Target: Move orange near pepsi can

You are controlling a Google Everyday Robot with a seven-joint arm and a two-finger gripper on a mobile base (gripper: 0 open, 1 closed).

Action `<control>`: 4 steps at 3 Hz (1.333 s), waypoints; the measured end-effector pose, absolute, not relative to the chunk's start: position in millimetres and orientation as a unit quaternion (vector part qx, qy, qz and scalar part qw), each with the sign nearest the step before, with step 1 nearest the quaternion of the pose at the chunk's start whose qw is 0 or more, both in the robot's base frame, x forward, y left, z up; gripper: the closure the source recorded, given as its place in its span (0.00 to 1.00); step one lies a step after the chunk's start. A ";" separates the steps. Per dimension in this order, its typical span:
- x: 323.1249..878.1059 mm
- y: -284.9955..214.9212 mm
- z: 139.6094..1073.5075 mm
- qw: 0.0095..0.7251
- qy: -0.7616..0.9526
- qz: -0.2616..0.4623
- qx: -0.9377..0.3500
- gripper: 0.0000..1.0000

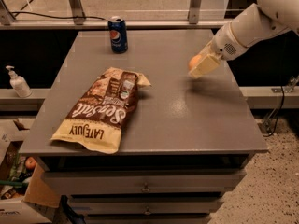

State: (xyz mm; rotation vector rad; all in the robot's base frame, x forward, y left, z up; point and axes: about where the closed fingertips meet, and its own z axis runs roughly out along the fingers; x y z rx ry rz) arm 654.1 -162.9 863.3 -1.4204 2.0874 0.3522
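The grey worktop (187,111) tops a cabinet of drawers (145,181) on a speckled floor (275,185), with a white pump bottle (17,83) on a low ledge off toward 9 o'clock and a cardboard box (14,209) down at 8 o'clock. The pepsi can (118,34) stands upright near the far edge at 11 o'clock, and a brown chip bag (100,110) lies flat toward 8 o'clock. At 2 o'clock the end effector (202,65) hangs just above the surface, pinching the orange (194,61), well apart from the can.
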 end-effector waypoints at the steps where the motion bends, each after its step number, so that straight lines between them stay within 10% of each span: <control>1: 657.4 -163.9 860.8 0.300 0.785 0.137 -0.525 1.00; 4: 771.5 -129.8 870.7 0.391 0.774 0.145 -0.477 1.00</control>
